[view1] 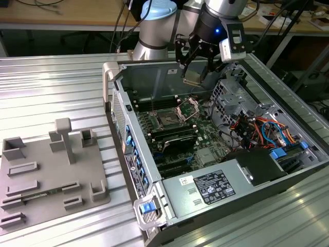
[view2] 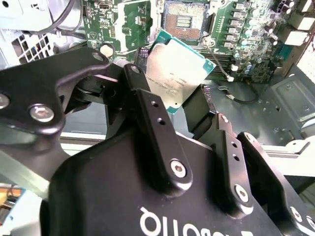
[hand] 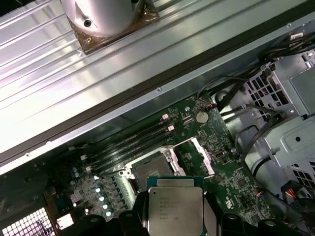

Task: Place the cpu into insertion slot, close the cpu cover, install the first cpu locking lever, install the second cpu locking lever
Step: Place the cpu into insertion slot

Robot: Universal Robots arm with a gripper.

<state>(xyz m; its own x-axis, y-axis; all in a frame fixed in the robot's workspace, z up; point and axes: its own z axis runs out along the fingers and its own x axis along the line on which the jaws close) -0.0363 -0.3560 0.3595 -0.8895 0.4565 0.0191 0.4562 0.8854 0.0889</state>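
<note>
The end effector [view2: 167, 93] is clenched on the cpu [view2: 179, 64], pinching two opposite edges, and hangs in the upper middle of the exterior view over the open computer case [view1: 134, 154]. The chip looks light, stiff and fragile, with a slick metal top, so the edges seem the safest hold. Beneath, the insertion slot [view1: 168, 118] lies bare, with the cpu cover [hand: 204, 158] raised beside it.

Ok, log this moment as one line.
stage: cpu in transit | end effector: shut on cpu, held above insertion slot | insertion slot: empty | cpu cover: open
</note>
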